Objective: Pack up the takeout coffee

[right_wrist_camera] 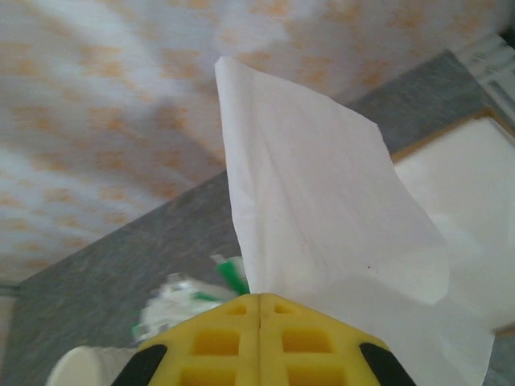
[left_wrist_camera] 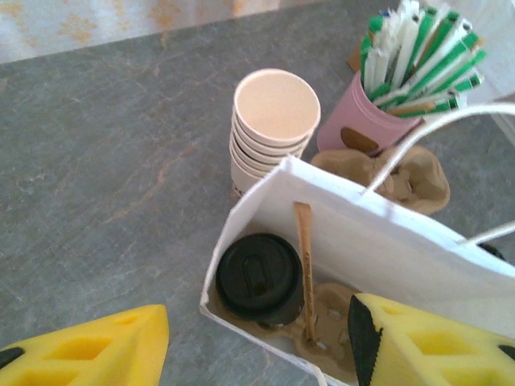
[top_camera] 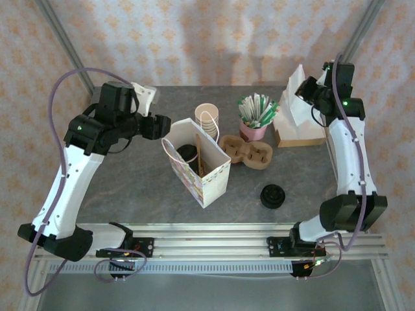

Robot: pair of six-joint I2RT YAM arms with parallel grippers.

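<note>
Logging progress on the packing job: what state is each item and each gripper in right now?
takeout coffee: lidded, upright inside the bag
paper bag: standing, top open
stirrer: in the bag, beside the coffee
cup stack: nested, lidless, upright on the table
loose lids: stacked on the table
left gripper: open, empty, above the bag
right gripper: shut on a napkin

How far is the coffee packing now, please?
Done: the lidded cup sits inside the paper bag, a wooden stirrer beside it. In hand: the right gripper is shut on a white napkin. To do: the napkin is not yet in the bag; the left gripper is open.
</note>
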